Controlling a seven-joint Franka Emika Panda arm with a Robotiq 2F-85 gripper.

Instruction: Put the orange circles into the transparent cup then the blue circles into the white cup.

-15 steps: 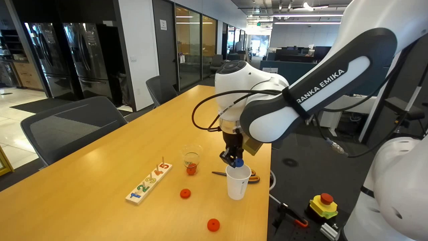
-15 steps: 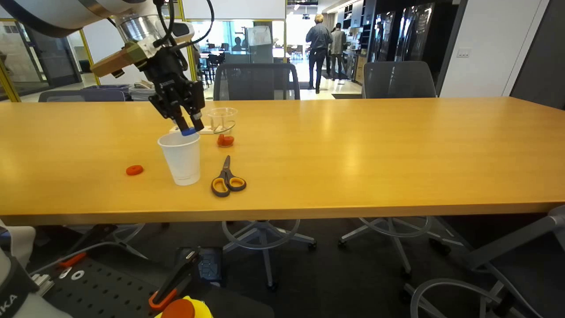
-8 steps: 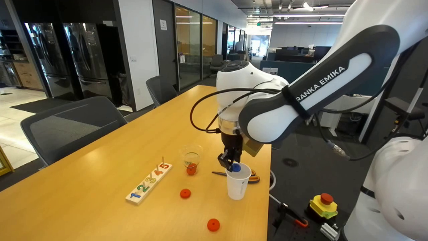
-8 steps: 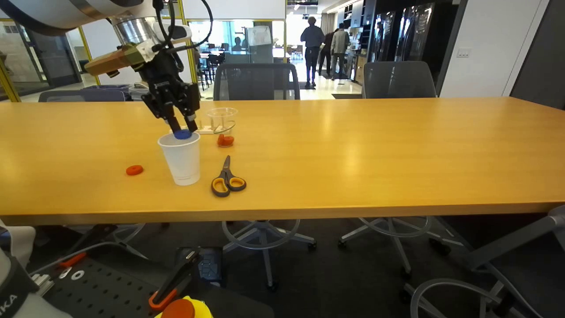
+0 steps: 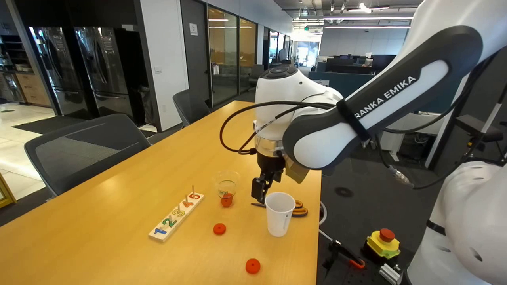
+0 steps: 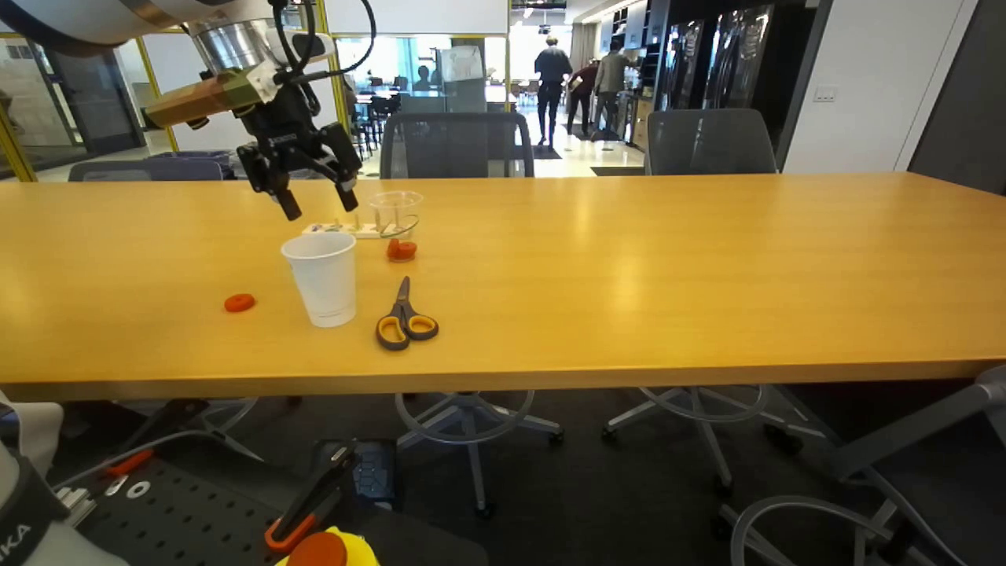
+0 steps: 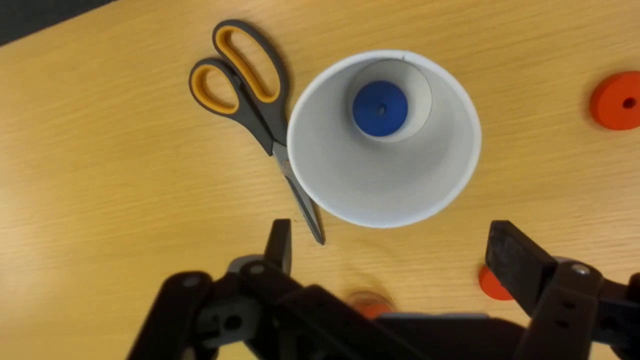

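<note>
White and tapered, the cup (image 7: 382, 175) holds a blue disc (image 7: 371, 111).

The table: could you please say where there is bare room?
In an exterior view, bare table lies right of the scissors and clear cup. More lies between board and chair. Crowded: around white cup, scissors and gripper.

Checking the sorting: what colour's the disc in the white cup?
The disc is blue, clearest in the wrist view.

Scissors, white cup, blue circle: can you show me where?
Scissors (image 7: 256, 123): wrist view, on a dark handle.
White cup (image 6: 324, 284): in an exterior view, on its outer wall.
Blue circle (image 7: 369, 111): wrist view, on its flat top.
</note>
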